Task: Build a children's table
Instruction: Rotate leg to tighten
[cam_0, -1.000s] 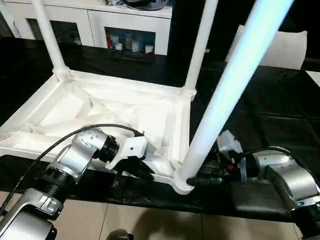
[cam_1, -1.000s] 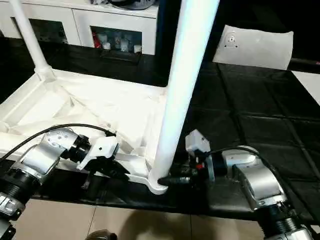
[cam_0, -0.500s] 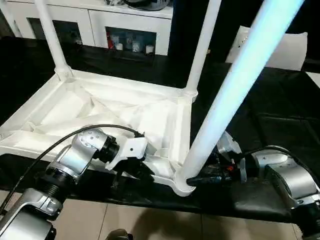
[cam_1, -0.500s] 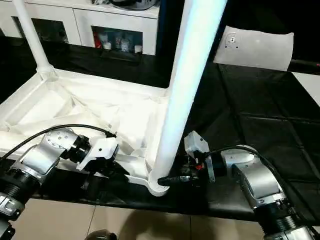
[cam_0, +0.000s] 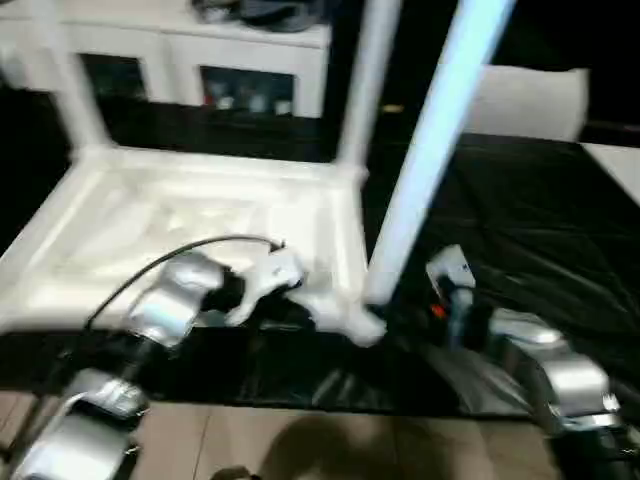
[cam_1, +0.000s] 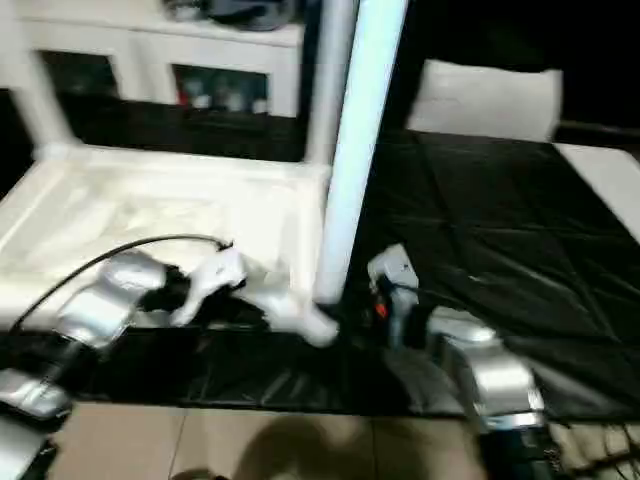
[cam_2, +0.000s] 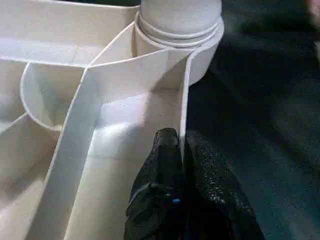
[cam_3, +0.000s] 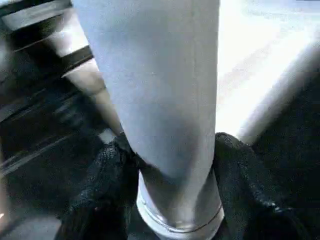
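Observation:
The children's table lies upside down: its white ribbed tabletop (cam_0: 200, 215) rests on the black cover. Two far legs (cam_0: 365, 80) (cam_0: 65, 90) stand in its back corner sockets. A third leg (cam_0: 420, 170) rises from the near right socket (cam_2: 180, 30). My left gripper (cam_2: 182, 150) is shut on the tabletop's thin rim wall just short of that socket. My right gripper (cam_3: 172, 165) is closed around the base of the near right leg (cam_3: 160, 100), one black finger (cam_3: 105, 185) pressing on each side of it.
A black quilted cover (cam_0: 520, 230) spreads to the right, with a flat white sheet (cam_0: 530, 100) at its back. A white cabinet (cam_0: 250, 50) stands behind the table. The near table edge drops to tiled floor (cam_0: 300, 450).
The head camera has swung, so the whole picture has shifted and blurred. My right gripper's fingers have closed in on the base of the near leg. The left gripper keeps its hold.

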